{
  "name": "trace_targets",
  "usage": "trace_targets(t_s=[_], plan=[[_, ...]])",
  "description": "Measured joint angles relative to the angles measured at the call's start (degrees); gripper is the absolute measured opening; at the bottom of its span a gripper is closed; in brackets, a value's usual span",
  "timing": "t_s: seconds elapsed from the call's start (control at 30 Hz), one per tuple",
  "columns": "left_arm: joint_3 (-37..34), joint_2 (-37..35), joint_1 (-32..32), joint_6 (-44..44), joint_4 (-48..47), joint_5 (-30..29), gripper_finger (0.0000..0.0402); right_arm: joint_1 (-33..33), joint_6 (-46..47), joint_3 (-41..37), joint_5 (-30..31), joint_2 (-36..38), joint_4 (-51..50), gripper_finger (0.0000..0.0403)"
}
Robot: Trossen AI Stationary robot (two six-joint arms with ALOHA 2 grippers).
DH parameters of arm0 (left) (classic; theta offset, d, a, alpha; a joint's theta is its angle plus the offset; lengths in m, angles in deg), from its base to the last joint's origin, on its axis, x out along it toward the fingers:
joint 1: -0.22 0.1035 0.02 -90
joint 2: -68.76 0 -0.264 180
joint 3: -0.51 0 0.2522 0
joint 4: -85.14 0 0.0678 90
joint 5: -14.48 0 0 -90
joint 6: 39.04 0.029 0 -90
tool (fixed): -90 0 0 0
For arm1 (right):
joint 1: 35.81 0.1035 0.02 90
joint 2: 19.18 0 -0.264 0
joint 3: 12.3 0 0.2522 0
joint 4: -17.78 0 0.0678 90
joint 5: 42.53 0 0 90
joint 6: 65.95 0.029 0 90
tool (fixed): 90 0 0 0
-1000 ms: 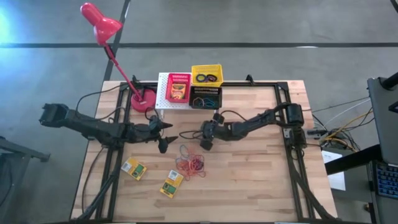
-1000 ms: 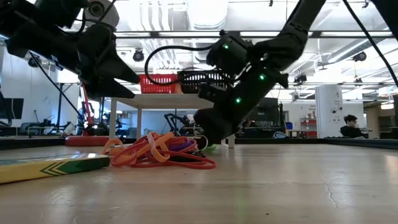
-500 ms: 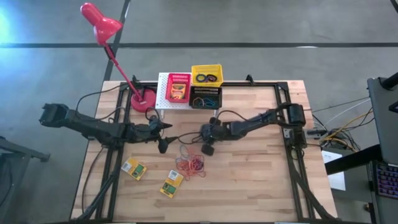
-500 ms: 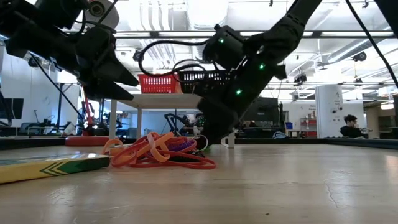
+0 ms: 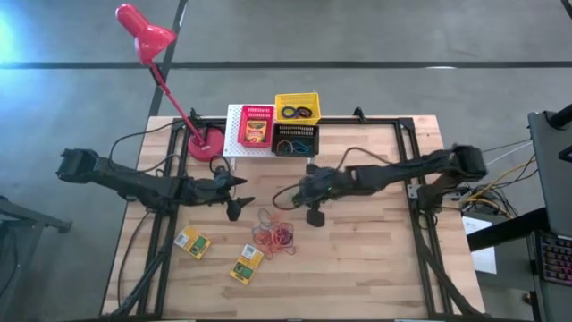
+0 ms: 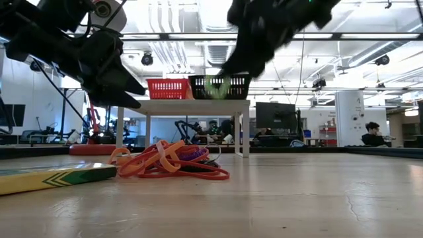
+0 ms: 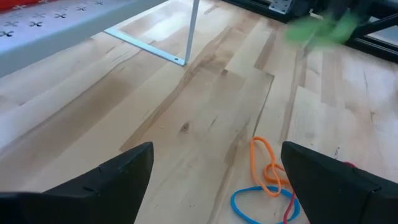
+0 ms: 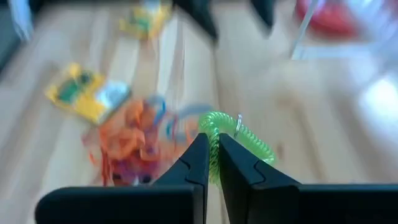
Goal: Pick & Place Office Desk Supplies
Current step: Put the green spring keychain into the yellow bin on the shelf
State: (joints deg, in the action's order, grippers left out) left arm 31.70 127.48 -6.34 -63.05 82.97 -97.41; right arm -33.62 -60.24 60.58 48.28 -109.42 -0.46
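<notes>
The right hand was clenched on a green coil, its two fingers pinching one end of the loop while the rest stuck out past the tips. In the high view this hand sat near the frame's centre, just right of the pile of bands. In the low view the coil hung at top centre, clear of the table. The left hand stood left of centre with its fingers spread wide and nothing between them. Two flat boxes lay at lower left of the table. At upper centre, the red basket, yellow basket and black basket sat clustered on and beside the white rack, beside the lamp's base.
</notes>
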Motion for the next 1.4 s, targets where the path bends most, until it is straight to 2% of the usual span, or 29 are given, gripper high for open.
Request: trace_targets(t_s=[0.23, 0.47, 0.67, 0.8, 1.23, 1.4], plan=[[0.0, -0.02, 0.0, -0.45, 0.01, 0.01, 0.0353, -3.09, -2.75, 1.58, 2.9, 7.97, 6.02, 0.0019], [0.0, 0.0, 0.0, -0.46, 2.88, -0.29, 0.0351, -16.04, -2.49, 6.03, 2.89, 8.73, 5.89, 0.0019], [0.94, -0.02, 0.13, -0.33, 7.04, -1.64, 0.0351, -27.09, -1.78, 12.29, -4.62, 3.12, 0.71, 0.0018], [1.4, -0.02, 0.15, -0.11, 7.06, -2.16, 0.0351, -30.68, -2.5, 17.24, -6.08, -1.59, -4.27, 0.002], [1.4, -0.02, 0.17, -0.46, 7.0, -3.62, 0.0351, -33.45, -2.95, 32.52, -6.92, -17.6, -20.52, 0.0026], [1.4, -0.02, 0.17, -0.46, 7.02, -4.72, 0.0351, -33.61, -3.36, 35.78, -7.36, -18.55, -21.06, 0.0062]])
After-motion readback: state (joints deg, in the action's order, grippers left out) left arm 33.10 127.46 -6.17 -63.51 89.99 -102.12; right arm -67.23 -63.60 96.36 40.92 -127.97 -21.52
